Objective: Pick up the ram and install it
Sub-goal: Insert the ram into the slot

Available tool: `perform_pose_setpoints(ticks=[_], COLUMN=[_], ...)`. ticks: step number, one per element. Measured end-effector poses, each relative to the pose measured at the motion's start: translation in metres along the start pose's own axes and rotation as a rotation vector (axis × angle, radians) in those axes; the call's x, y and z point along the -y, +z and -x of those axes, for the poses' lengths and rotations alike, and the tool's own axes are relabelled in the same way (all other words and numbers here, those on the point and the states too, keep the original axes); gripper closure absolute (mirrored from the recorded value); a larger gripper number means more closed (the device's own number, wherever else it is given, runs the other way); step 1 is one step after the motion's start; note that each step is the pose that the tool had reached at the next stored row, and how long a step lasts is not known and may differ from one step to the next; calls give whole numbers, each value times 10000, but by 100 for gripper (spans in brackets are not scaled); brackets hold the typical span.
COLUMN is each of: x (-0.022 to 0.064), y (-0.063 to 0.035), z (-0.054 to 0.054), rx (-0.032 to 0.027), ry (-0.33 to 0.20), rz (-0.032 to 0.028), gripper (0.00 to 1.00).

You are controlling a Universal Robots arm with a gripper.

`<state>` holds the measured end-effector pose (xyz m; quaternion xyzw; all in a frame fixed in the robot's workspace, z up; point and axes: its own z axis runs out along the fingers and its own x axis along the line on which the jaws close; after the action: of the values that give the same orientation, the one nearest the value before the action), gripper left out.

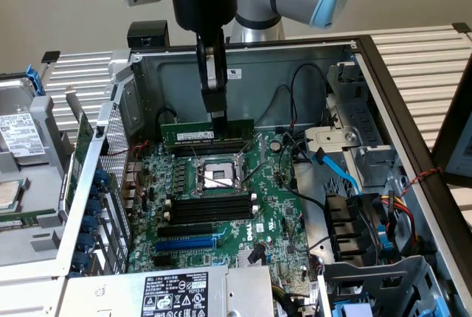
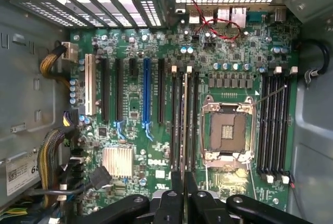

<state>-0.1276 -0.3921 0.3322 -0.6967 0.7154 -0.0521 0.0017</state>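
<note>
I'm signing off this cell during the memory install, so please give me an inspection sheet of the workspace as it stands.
Surface: motherboard lying in the open computer case; CPU socket uncovered.
Job's things: the ram stands on its long edge at the memory slots behind the socket in the exterior view; whether it is seated cannot be told.
Clutter: black cable connector and thin red wire lying over the motherboard.
Grippers: gripper, jaws shut on the ram's upper edge.
Cables: blue cable and bundled wires toward the exterior view's right, apart from the ram.
Surroundings: slatted table; labelled drive at the exterior view's left.
</note>
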Motion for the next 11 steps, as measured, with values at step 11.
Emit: perform_pose_setpoints(ticks=[11], x=[-17], y=[164], z=[-1], rx=[559], ry=[-196], rz=[-24], gripper=[87])
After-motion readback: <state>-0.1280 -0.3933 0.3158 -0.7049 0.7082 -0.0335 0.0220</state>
